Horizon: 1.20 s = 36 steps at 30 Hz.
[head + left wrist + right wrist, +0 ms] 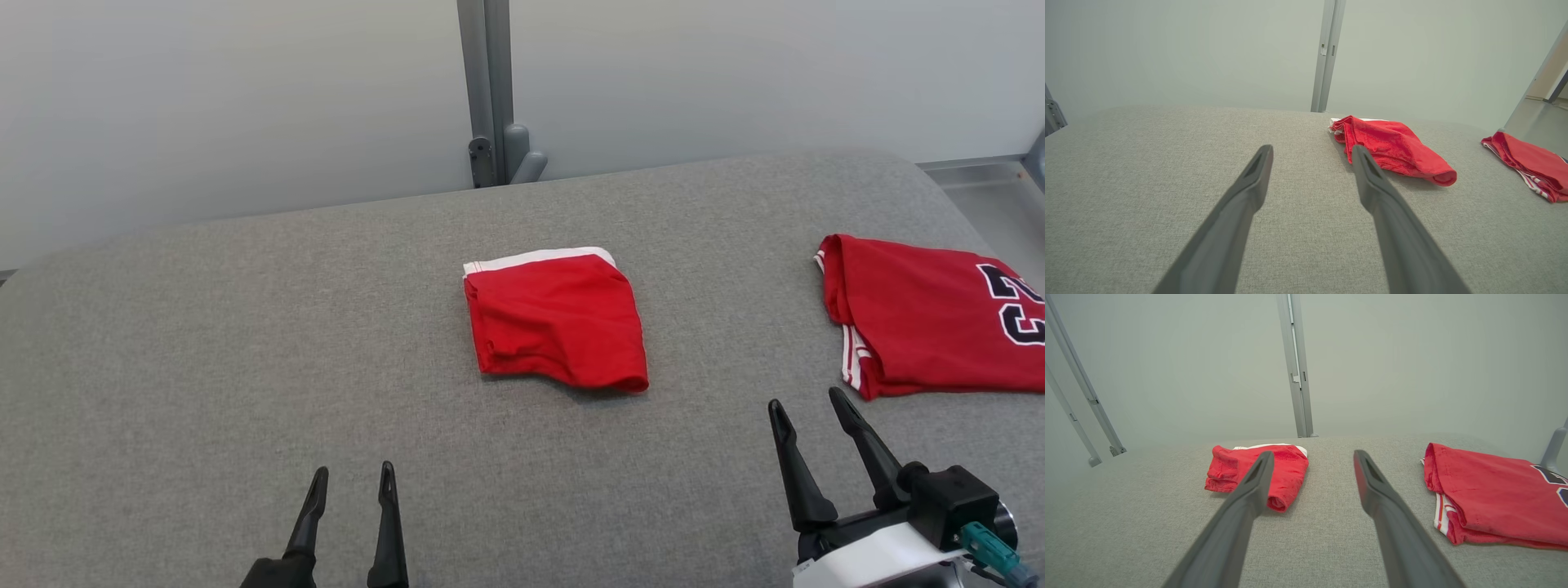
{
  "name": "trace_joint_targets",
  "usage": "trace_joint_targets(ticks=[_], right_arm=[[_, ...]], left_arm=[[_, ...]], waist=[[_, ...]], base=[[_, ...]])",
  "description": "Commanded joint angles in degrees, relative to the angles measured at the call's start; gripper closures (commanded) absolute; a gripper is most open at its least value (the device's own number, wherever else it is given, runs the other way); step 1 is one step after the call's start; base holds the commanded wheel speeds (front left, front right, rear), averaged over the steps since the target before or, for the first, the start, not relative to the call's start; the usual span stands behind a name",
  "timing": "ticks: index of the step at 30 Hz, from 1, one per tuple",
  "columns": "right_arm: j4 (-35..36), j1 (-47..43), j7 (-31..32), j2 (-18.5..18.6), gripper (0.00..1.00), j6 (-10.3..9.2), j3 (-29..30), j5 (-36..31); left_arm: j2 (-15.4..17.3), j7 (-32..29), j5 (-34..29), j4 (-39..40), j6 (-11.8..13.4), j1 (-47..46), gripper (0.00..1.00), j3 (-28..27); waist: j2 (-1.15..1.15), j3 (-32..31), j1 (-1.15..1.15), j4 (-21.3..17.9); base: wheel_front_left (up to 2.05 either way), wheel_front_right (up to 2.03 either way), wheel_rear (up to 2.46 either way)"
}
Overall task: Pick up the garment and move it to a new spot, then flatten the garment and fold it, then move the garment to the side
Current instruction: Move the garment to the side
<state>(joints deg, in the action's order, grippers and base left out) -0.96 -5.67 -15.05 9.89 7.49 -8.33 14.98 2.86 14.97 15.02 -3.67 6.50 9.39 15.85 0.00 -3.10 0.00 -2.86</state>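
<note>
The garment (555, 322), a red piece w/ a white band along its far edge, is lying near the ctr of the grey desk (204, 367). It's looking already folded: compact, layers stacked, one rolled edge facing the robot's right. The left gripper (353, 472) is hovering at the near side of the desk, well apart from the cloth, its fingers (1249, 192) standing open w/ nothing btw them. The right gripper (807, 400) is hovering at the near right, its fingers (1386, 514) likewise spread & empty. It's pointing into the gap btw the garment and a second red piece, a jersey (922, 314) w/ dark numerals. That one is lying folded at the desk's right side, partly cut off by the frame edge. Neither gripper is touching any fabric. On progress: the pick-up, flattening and folding are looking done, since the garment is resting as a fairly neat packet, though its near-left corner is bunching a bit. What's remaining, prob., is the last step, i.e. moving it to the side, bc it's sitting mid-desk, not aside. That move is going to need a grasp catching all layers together, else the fold is risking coming undone. Whether the jersey is marking the intended side spot, can't tell.
</note>
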Motion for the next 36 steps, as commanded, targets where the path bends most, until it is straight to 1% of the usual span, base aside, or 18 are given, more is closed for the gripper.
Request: trace_joint_targets(ticks=[1,11,16,19,20,22,24,26,29,32,36], right_arm=[[0.2,-0.6,-0.2,0.0,0.00,-0.01,0.2,-0.3],[-0.6,-0.2,-0.2,-0.1,0.00,-0.01,0.2,-0.1],[-2.0,1.8,-0.2,-1.1,0.00,-0.01,0.0,3.4],[-3.0,3.3,-0.2,-2.2,0.00,-0.01,1.4,8.0],[-3.7,4.0,-0.2,-2.5,0.00,-0.01,1.7,9.6],[-5.5,5.8,-0.2,-2.2,0.00,-0.01,1.1,13.2],[-8.7,8.0,-0.2,-0.8,0.00,-0.01,-0.1,16.3],[-13.0,10.3,-0.2,0.4,0.00,-0.01,-1.8,20.8],[-19.3,15.5,0.2,3.4,0.00,-0.01,-4.9,28.2],[-23.9,20.7,2.8,6.1,0.00,-0.01,-8.2,35.3],[-28.2,27.7,7.7,9.0,0.00,-0.01,-10.7,44.9]], left_arm=[[0.1,0.2,-0.3,0.0,0.1,0.6,0.00,0.0],[0.1,0.2,-0.6,0.0,0.6,0.2,0.00,0.4],[0.1,0.2,-1.1,0.0,0.6,-0.9,0.00,1.0],[0.1,0.2,-1.9,0.2,0.7,-1.6,0.00,1.5],[0.1,0.2,-3.7,0.4,0.6,-2.0,0.00,1.9],[0.1,0.2,-5.2,0.7,0.2,-2.6,0.00,2.6],[0.1,0.2,-6.0,1.0,0.2,-3.0,0.00,3.1],[0.1,0.2,-5.7,1.3,0.5,-3.6,0.00,3.5],[0.1,0.2,-5.2,1.6,0.9,-4.4,0.00,4.2],[0.1,0.2,-4.7,1.8,1.1,-5.3,0.00,5.0],[0.1,0.2,-4.3,2.0,1.3,-6.9,0.00,6.0]], waist=[[0.00,0.1,0.00,0.2],[0.00,0.9,0.00,1.7],[0.00,2.2,0.00,3.6],[0.00,3.3,0.00,5.0],[0.00,3.7,0.00,5.5],[0.00,4.9,0.00,6.8],[0.00,5.9,0.00,8.0],[0.00,6.6,0.00,9.2],[0.00,7.9,0.00,10.8],[0.00,9.5,0.00,11.9],[0.00,12.1,0.00,13.1]], base=[[0.00,0.00,0.00],[0.00,0.00,0.00],[0.00,0.00,0.00],[0.00,0.00,0.00],[0.00,0.00,0.00],[0.00,0.00,0.00],[0.00,0.00,0.00],[0.00,0.00,0.00],[0.00,0.00,0.00],[0.00,0.00,0.00],[0.00,0.00,0.00]])
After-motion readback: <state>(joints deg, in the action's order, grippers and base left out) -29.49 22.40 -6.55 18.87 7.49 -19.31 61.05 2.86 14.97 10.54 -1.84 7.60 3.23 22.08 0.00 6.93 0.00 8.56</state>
